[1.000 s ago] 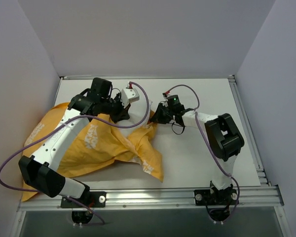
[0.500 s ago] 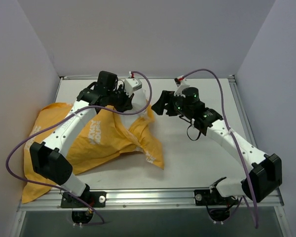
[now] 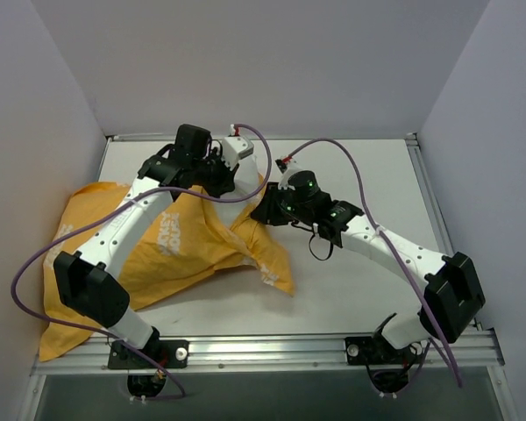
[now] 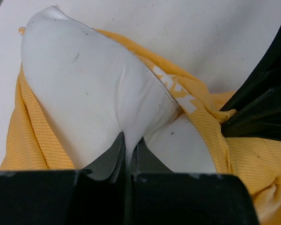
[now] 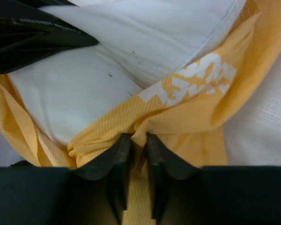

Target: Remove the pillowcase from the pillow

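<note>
Pillowcase (image 3: 171, 254) lies crumpled over the left half of the table (image 3: 368, 272). It is orange-yellow, and its near-left end reaches the front rail (image 3: 272, 351). Its open end is bunched up near the middle of the table, where my two wrists meet.

The pillow (image 4: 84, 84) shows as a plump white corner poking out of that open end. The yellow cloth wraps round its base on both sides. From above I cannot tell how much of the pillow is inside the cover.

My left gripper (image 4: 126, 152) is clenched on the pillow itself, with a fold of the white cover squeezed into a thin crease between the fingers.

My right gripper (image 5: 135, 152) is grasping the pillowcase. A gathered bunch of yellow cloth runs down between the two fingers (image 5: 119, 157), just below a strip of white lettering printed on the fabric.

The two grippers sit close together at the mouth of the case, facing each other. In the left wrist view the right one is a dark shape at the right edge, meeting the cloth where it gathers. In the right wrist view the left one is a dark shape at the upper left, lying over the white pillow
</note>
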